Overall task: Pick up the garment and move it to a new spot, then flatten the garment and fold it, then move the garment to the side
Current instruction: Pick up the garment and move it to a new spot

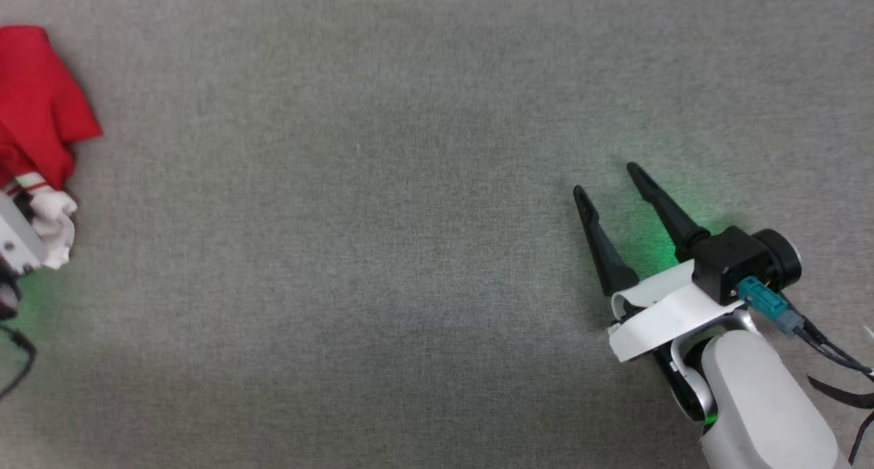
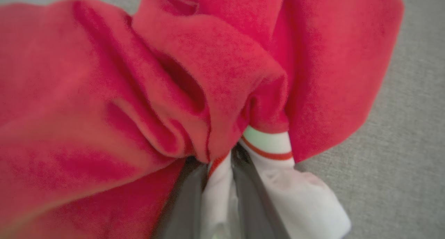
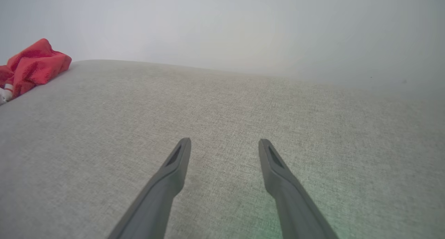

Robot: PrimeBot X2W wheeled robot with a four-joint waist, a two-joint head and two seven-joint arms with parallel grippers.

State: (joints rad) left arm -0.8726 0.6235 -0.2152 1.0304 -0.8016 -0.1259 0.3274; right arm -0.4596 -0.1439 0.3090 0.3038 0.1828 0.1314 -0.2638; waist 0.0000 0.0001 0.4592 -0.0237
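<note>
The garment [image 1: 37, 107], red with a white sleeve and striped trim, lies bunched at the far left edge of the grey surface in the head view. In the left wrist view the garment [image 2: 139, 93] is crumpled close up, and my left gripper [image 2: 222, 162] is shut on its white sleeve, a fold of white cloth pinched between the two dark fingers [image 2: 184, 200]. My right gripper [image 1: 608, 182] hovers over bare surface at the lower right, open with nothing between its fingers. From the right wrist view my right gripper [image 3: 224, 143] points across the surface, the garment [image 3: 33, 66] far off at the left.
A grey woven cloth surface [image 1: 382, 237] spreads across the whole head view. Black cables [image 1: 840, 366] trail from my right wrist at the lower right. A pale wall [image 3: 243, 23] rises beyond the surface's far edge.
</note>
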